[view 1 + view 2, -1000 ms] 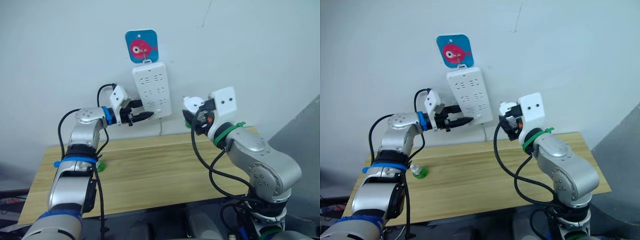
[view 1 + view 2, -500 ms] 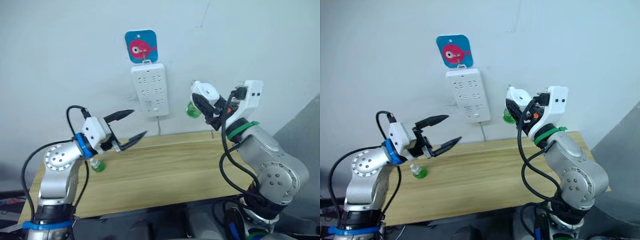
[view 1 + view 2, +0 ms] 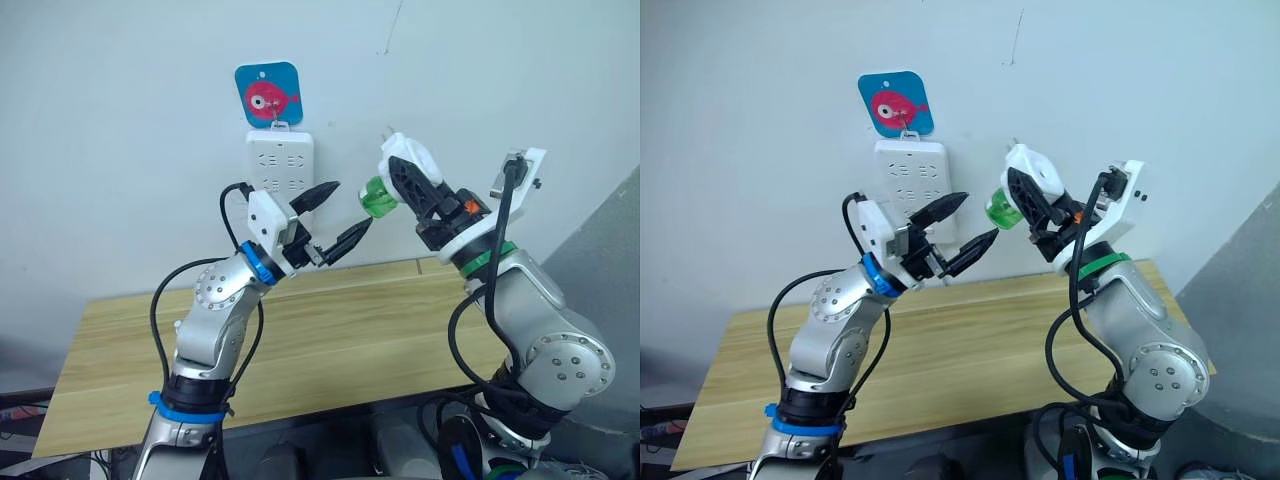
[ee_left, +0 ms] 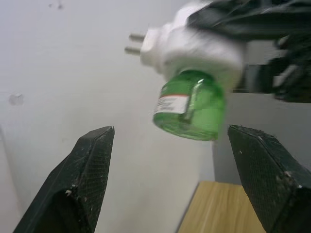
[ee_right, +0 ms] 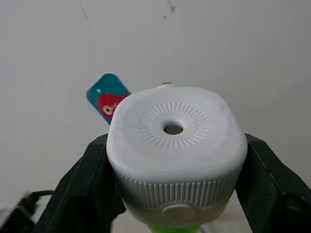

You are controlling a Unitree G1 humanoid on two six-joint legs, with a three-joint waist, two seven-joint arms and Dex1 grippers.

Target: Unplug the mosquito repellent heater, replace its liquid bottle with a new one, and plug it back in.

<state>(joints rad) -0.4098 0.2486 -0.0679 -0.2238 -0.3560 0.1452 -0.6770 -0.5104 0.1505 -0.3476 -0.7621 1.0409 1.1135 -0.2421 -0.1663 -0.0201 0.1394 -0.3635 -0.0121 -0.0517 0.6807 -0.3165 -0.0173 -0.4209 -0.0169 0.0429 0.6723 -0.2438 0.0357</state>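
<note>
Heater held up, bottle offered for removal

Your right end effector [image 3: 405,178] clamps the mosquito repellent heater [image 3: 408,158] in the air, off the power strip [image 3: 279,172], tilted so its liquid bottle [image 3: 378,197] points toward 8 o'clock; your left end effector [image 3: 337,215], fingers spread wide and empty, sits just beside that bottle, placed to close on it above the tabletop [image 3: 330,340]

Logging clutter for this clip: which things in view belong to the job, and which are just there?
Job: mosquito repellent heater, shut in the right claw; its liquid bottle; open left claw; power strip.
Just there: fish tag; wooden table.
</note>
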